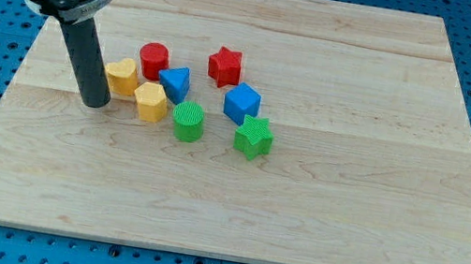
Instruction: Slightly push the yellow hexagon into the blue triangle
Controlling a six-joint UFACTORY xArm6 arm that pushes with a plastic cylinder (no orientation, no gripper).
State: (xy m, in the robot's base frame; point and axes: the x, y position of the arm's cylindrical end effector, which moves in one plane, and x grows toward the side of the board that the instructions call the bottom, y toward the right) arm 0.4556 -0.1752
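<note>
Blue perforated panel surrounds a pale wooden bench [319,202], which fills most of the view. All blocks sit in a cluster toward the view's left of centre.

Tool state: the arm ends in a straight dark rod with no jaws, so there is nothing to spread or pinch; it holds no block. My tip [95,105] rests on the bench at the view's left edge of the cluster.

Tip position: just to the view's left of the yellow heart [121,75] and slightly below it. Whether the rod touches that block cannot be told. The tip is near the yellow hexagon [152,102], with a small gap between them.

Task items:
- Yellow hexagon: lies to the view's lower left of the blue triangle [174,82], very close to it; contact cannot be confirmed.
- Blue triangle: sits between the red cylinder [153,59] at its upper left and the green cylinder [188,122] below it.

Other blocks:
- Red star [224,65]: toward the view's top of the cluster, apart from the red cylinder.
- Blue cube [241,103]: below the red star.
- Green star [254,137]: just below the blue cube, at the view's right of the green cylinder.
</note>
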